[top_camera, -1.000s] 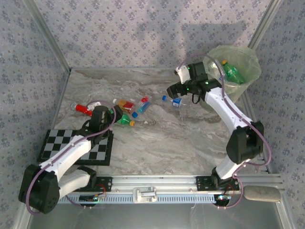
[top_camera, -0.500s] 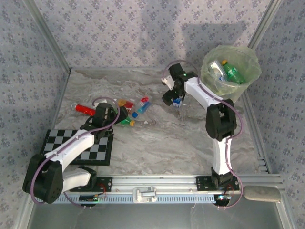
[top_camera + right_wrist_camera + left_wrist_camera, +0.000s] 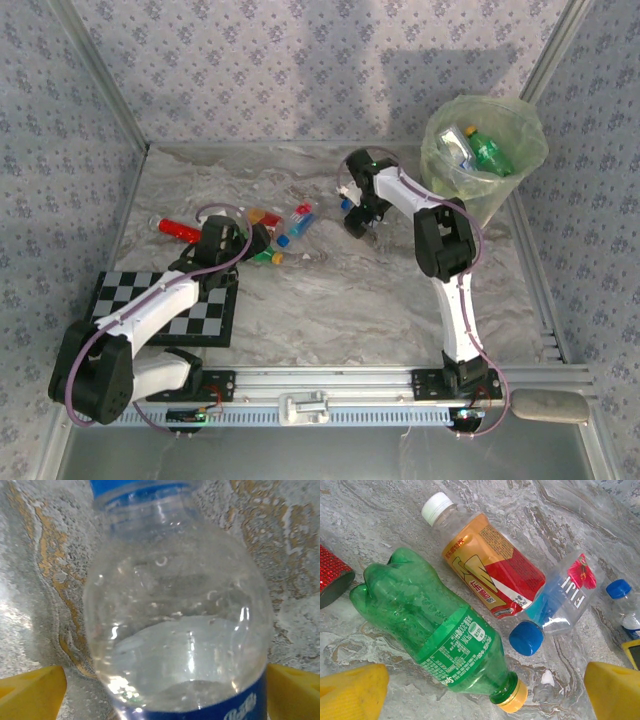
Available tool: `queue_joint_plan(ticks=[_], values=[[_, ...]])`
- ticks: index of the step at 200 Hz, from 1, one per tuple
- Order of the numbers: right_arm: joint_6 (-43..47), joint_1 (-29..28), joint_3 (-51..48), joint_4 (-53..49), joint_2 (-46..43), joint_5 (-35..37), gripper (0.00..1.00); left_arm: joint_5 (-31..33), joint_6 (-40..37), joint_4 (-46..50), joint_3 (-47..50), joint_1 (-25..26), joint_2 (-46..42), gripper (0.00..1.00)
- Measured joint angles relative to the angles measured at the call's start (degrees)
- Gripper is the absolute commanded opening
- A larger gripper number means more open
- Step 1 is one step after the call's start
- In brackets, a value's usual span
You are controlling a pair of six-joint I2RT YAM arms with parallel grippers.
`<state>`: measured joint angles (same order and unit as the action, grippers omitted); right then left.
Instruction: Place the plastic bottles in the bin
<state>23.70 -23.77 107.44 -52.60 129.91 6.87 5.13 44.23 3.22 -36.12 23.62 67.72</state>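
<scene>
Now I see the right gripper (image 3: 160, 700) has come down from beside the bin (image 3: 532, 140) to the table (image 3: 330, 300). Its jaws are spread wide, with the clear blue-capped bottle (image 3: 177, 630) lying between the yellow pads, not pinched. The left gripper (image 3: 482, 700), also spread, is unchanged from half a second ago, over the green bottle (image 3: 435, 640), orange bottle (image 3: 490, 570) and blue-labelled bottle (image 3: 565, 600). The binned bottles (image 3: 478, 152) lie inside the bin

right arm (image 3: 400, 186) — swung away from bin (image 3: 530, 150) | right fingers (image 3: 30, 689) now flank clear bottle (image 3: 175, 630)
</scene>
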Motion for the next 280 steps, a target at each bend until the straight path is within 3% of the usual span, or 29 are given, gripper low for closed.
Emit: queue_joint_plan(ticks=[28, 66, 104, 173, 280], values=[[0.4, 0.0, 0.0, -0.2, 0.6, 0.0, 0.9, 0.0, 0.0, 0.0, 0.0, 0.0, 0.0, 1.0], [0.7, 0.0, 0.0, -0.5, 0.6, 0.0, 0.64, 0.0, 0.0, 0.0, 0.0, 0.0, 0.0, 1.0], [1.5, 0.0, 0.1, -0.8, 0.6, -0.2, 0.45, 0.0, 0.4, -0.1, 0.0, 0.0, 0.0, 1.0], [1.4, 0.0, -2.0, 0.3, -3.3, -2.2, 0.39, 0.2, 0.4, -0.4, 0.0, 0.0, 0.0, 1.0], [-0.8, 2.3, -10.5, 15.0, -33.6, -15.3, 0.36, 0.2, 0.4, -0.6, -0.2, 0.0, 0.0, 1.0]])
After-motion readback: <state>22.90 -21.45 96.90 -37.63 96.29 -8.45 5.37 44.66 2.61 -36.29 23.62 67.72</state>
